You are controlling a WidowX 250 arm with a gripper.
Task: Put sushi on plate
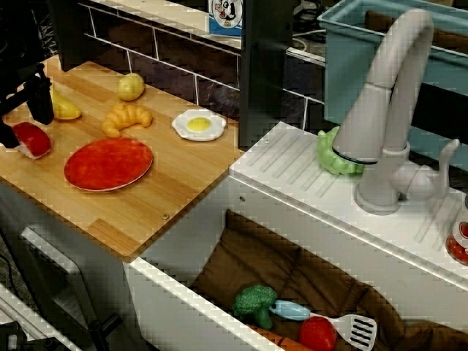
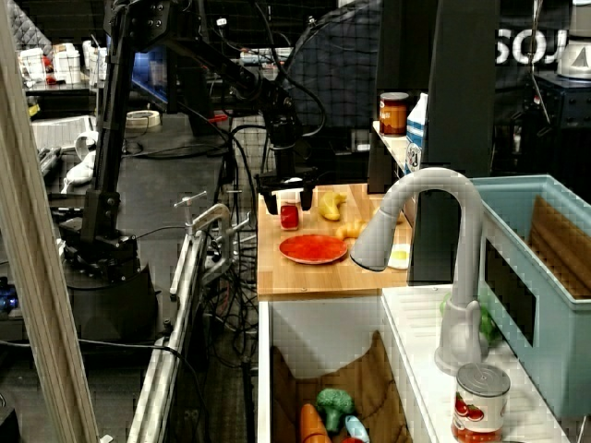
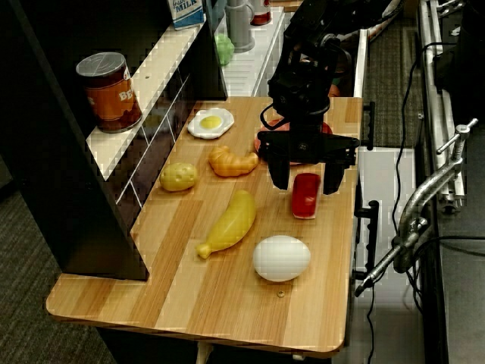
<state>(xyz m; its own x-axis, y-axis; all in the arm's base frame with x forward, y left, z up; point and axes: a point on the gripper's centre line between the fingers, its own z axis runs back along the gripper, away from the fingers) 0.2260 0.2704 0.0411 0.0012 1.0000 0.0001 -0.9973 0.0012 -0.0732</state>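
Jaws spread wide, the gripper [image 3: 306,173] straddles the sushi [image 3: 306,195] without clasping it; the two black fingers [image 3: 279,168] stand either side of its red top. The sushi lies on the wooden counter [image 3: 227,280] near its outer edge, just beside the red-orange plate [image 1: 108,164]. A croissant [image 3: 233,161], banana [image 3: 229,222] and white egg [image 3: 281,258] lie nearby.

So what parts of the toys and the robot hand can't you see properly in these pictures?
- The plate: in the view from the counter's end, mostly hidden behind the gripper.
- The sushi: in the view over the sink, partly hidden by the gripper's finger.
- Gripper on sushi: touching or just straddling, cannot tell.
- The carrot: in the wide side view, cut by the bottom edge.
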